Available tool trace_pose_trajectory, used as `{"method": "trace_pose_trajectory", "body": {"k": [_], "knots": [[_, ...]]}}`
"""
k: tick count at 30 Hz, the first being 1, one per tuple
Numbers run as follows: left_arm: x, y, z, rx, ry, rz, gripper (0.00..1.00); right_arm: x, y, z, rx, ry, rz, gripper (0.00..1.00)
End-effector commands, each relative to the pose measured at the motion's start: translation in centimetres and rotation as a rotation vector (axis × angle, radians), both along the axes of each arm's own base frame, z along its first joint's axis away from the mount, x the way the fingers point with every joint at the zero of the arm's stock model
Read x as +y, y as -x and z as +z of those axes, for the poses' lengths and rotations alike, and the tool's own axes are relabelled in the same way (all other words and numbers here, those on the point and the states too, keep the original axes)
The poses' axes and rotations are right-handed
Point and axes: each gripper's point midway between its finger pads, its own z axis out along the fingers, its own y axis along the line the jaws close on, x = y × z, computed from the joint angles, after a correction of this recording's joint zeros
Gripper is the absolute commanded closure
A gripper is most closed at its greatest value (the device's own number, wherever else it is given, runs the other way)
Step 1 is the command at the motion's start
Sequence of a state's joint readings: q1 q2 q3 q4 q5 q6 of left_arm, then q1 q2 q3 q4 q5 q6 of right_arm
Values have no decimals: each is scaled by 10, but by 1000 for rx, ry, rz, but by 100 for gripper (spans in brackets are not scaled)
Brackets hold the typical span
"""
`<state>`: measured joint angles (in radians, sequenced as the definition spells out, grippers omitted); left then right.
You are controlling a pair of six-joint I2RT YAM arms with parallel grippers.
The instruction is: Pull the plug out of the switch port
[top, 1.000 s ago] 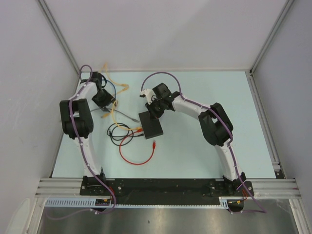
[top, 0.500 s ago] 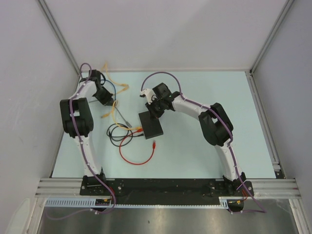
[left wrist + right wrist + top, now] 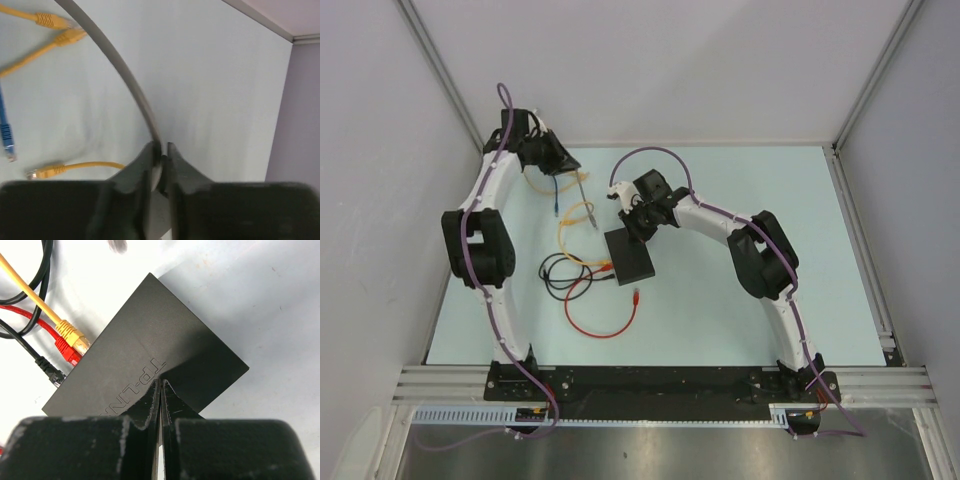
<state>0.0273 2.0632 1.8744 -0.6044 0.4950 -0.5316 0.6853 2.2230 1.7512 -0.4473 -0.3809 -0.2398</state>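
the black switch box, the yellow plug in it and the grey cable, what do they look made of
switch box: probably moulded plastic, matte black, with lettering embossed in its top.
yellow plug: likely a soft plastic or rubber boot, ribbed, slightly glossy.
grey cable: smooth plastic-looking jacket, bending in a curve.

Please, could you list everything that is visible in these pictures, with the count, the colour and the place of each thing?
network switch: one, matte black, mid-table.
yellow plug, red plug, black plug: one each, side by side in the switch's edge.
red cable: one, looped near the switch, other end loose.
black cable: one, coiled left of the switch.
yellow cables: count unclear, three loose plugs, far left.
blue cable: one, far left, plug loose.
grey cable: one, pinched by the left gripper.
table: one, pale blue-green.
left gripper: black, shut on the grey cable.
right gripper: black, shut, over the switch.
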Motion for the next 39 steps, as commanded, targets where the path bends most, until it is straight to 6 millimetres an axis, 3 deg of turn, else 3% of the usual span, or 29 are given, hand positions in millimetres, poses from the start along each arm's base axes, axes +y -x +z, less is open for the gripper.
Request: {"method": "trace_pose_trajectory", "body": {"k": [1, 5, 9, 11, 12, 14, 15, 16, 18, 22, 24, 26, 27, 30, 33, 37, 39], "knots": [[-13, 2, 0, -29, 15, -64, 57, -12, 2, -13, 9, 71, -11, 97], [-2, -10, -1, -53, -39, -41, 48, -14, 3, -11, 2, 74, -10, 97], [-4, -14, 38, -139, -21, -45, 42, -15, 3, -11, -6, 82, -8, 97], [-6, -15, 70, -212, -9, -64, 41, -16, 2, -11, -8, 82, -11, 97], [-11, -13, 104, -322, -6, -105, 40, -15, 4, -12, -4, 85, -9, 97], [-40, 7, 137, -429, 89, -268, 41, -14, 3, -10, -9, 80, -12, 97], [-49, 15, 169, -554, 120, -329, 40, -14, 3, -8, -8, 76, -15, 97], [-61, 33, 157, -539, 189, -417, 36, -13, 4, -8, -5, 77, -16, 97], [-83, 53, 156, -582, 223, -505, 34, -15, 2, -7, 13, 66, -47, 97], [-106, 91, 70, -365, 237, -587, 41, -18, 2, -4, 31, 52, -63, 98], [-101, 109, 20, -249, 183, -573, 43, -20, 4, -4, 44, 49, -66, 98], [-97, 118, 0, -225, 152, -559, 46, -22, 12, -5, 73, 42, -55, 98], [-94, 128, -20, -177, 148, -553, 49, -23, 17, -6, 82, 44, -45, 98], [-89, 143, -44, -118, 129, -534, 53, -27, 33, -13, 105, 58, -20, 99], [-86, 153, -57, -90, 116, -517, 55, -26, 34, -12, 108, 55, -16, 99], [-76, 153, -63, -68, 62, -467, 59, -23, 38, -11, 112, 49, 2, 99], [-75, 146, -48, -131, 61, -459, 57, -22, 39, -5, 112, 34, 14, 100]]}}
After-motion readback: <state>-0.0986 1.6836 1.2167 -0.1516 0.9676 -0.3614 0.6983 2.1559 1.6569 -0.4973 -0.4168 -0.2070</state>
